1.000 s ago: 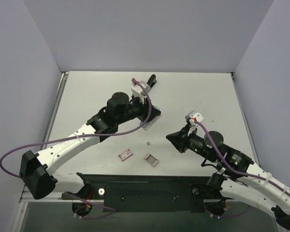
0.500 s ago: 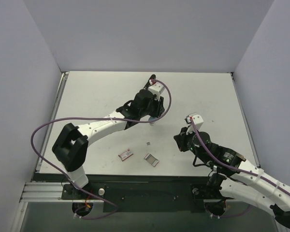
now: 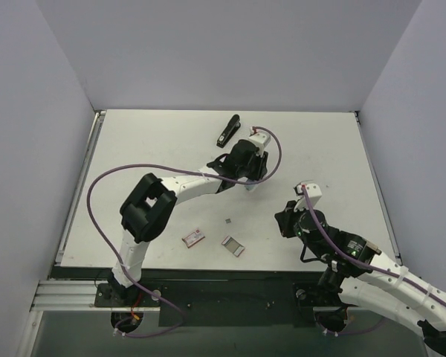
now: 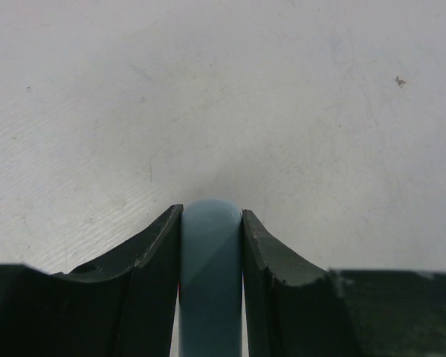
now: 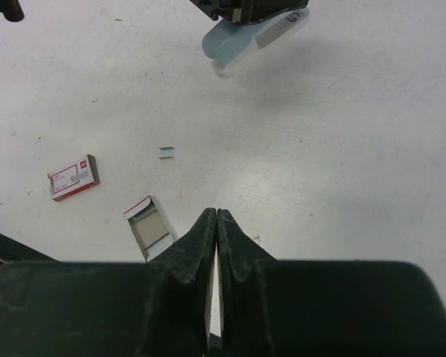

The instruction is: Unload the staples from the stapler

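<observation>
The black stapler (image 3: 227, 131) lies on the table at the back, apart from both grippers. My left gripper (image 3: 250, 181) is to its right and nearer, shut on a pale blue rounded piece (image 4: 210, 253) that sticks out past the fingertips (image 4: 163, 230). The right wrist view shows that piece (image 5: 241, 41) held just above the table. A tiny silver strip of staples (image 3: 228, 220) lies loose on the table and also shows in the right wrist view (image 5: 166, 153). My right gripper (image 5: 217, 213) is shut and empty, well above the table right of the staples (image 3: 282, 220).
A small white and red box (image 3: 193, 237) lies near the front edge, also visible in the right wrist view (image 5: 73, 177). A grey open tray (image 3: 233, 246) lies beside it, seen from the right wrist too (image 5: 152, 227). Walls close in the table's left, back and right sides.
My left gripper has swung to the right with the pale blue piece, and the black stapler now shows in full at the back. My right arm has drawn back toward the near right.
</observation>
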{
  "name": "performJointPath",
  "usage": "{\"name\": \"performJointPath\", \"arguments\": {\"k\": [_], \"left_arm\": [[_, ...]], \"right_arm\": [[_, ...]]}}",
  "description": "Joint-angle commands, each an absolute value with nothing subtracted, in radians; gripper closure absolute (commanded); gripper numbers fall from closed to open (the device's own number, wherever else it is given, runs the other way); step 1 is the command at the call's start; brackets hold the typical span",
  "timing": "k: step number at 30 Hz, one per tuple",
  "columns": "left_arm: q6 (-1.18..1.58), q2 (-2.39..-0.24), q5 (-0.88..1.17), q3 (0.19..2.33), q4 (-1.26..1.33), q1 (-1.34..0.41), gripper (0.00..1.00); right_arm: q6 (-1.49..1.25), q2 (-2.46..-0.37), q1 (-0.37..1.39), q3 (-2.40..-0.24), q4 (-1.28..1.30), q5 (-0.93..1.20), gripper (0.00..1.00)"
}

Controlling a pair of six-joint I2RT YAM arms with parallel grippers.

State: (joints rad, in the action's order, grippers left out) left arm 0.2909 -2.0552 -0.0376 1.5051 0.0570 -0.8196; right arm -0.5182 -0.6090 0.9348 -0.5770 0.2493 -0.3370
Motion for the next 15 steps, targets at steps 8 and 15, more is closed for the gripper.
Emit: {"name": "performJointPath", "arguments": {"k": [8,15], "left_arm": [[0.281,-2.197,-0.120,1.655,0.169,-0.890,0.99],[0.278,-2.235,-0.144,1.637,0.207,-0.911,0.87]], "right_arm": [[-0.561,-0.591,0.928,-0.560,0.267,-0.380,1.00],[-0.565,-0.568,0.928,-0.551,0.287,-0.376,1.00]]}}
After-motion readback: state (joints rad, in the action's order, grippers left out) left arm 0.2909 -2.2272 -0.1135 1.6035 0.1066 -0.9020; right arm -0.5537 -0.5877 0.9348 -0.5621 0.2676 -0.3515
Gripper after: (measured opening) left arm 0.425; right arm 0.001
